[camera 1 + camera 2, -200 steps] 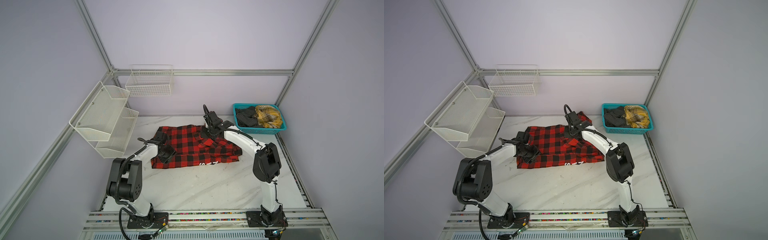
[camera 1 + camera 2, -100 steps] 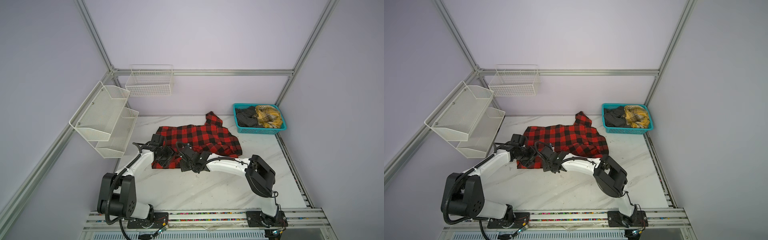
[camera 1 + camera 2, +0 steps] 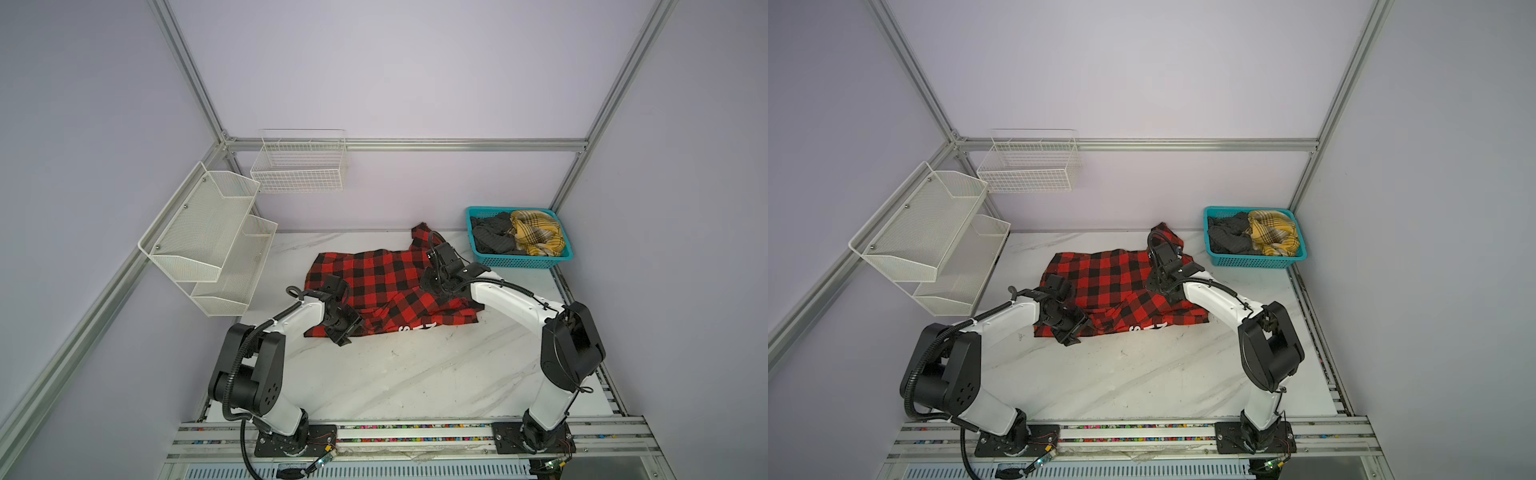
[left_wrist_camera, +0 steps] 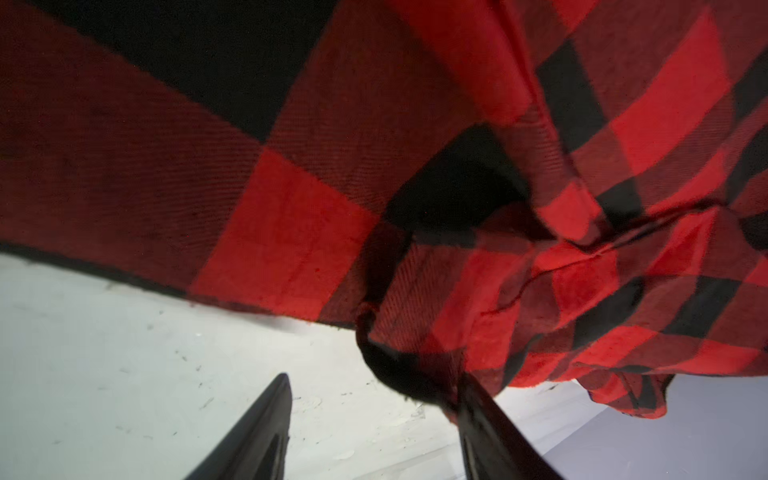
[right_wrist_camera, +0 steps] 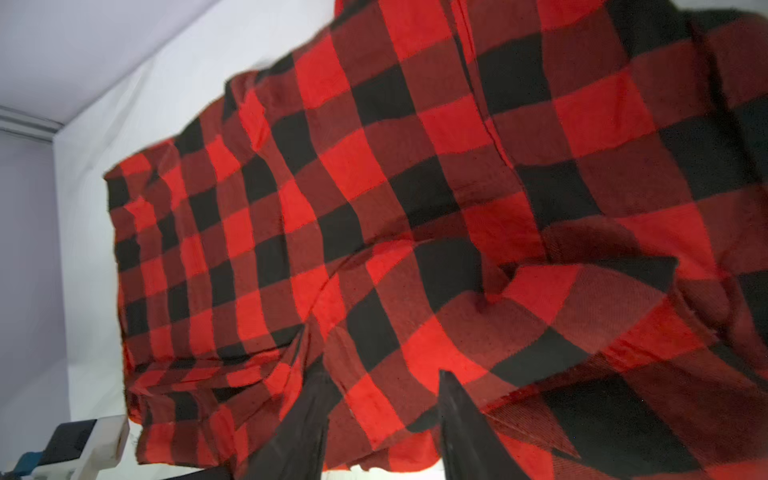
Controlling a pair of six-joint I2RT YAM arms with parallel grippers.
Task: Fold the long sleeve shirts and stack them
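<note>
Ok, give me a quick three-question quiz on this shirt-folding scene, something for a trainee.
1. True or false: the red-and-black check shirt lies in the teal basket.
2. The left gripper is: A) open, at the shirt's near edge; B) shut on a sleeve; C) inside the basket.
3. Which shirts are in the basket?

Key
1. False: it lies on the table.
2. A.
3. The dark grey shirt and the yellow plaid shirt.
</note>
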